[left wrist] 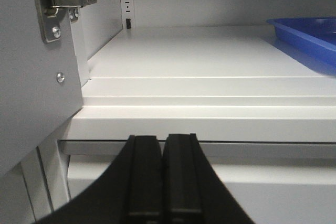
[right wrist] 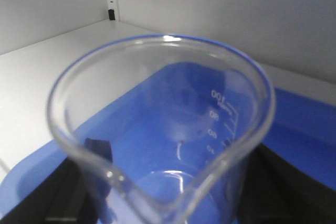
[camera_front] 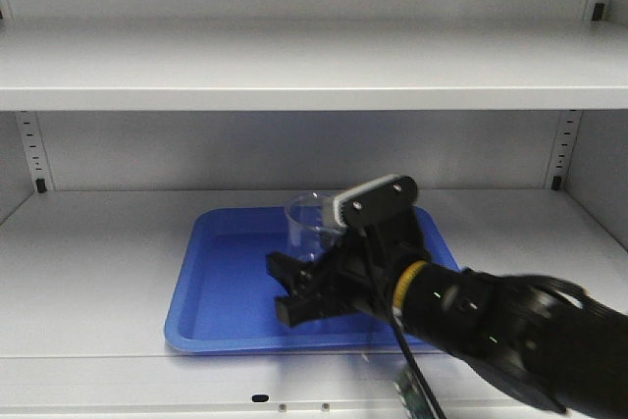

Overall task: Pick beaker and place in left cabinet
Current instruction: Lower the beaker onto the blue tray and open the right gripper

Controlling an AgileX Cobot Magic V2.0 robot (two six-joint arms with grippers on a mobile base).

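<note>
Pinching the beaker [camera_front: 312, 223], the right gripper [camera_front: 306, 291] holds it over the blue tray [camera_front: 221, 291] on the cabinet [camera_front: 88, 242] shelf. The left gripper [left wrist: 163, 177] is pressed together beside that shelf's front edge.

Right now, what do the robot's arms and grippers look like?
The right arm is glossy black with a yellow band near the wrist, a pale grey camera block with two silver screws on top, and a black cable hanging below. The right gripper has black, angular fingers. The left gripper shows two flat black ribbed fingers.

The beaker [camera_front: 312, 223] is partly hidden behind the right tool [camera_front: 294, 291]; its base is cut off in the right wrist view.
</note>
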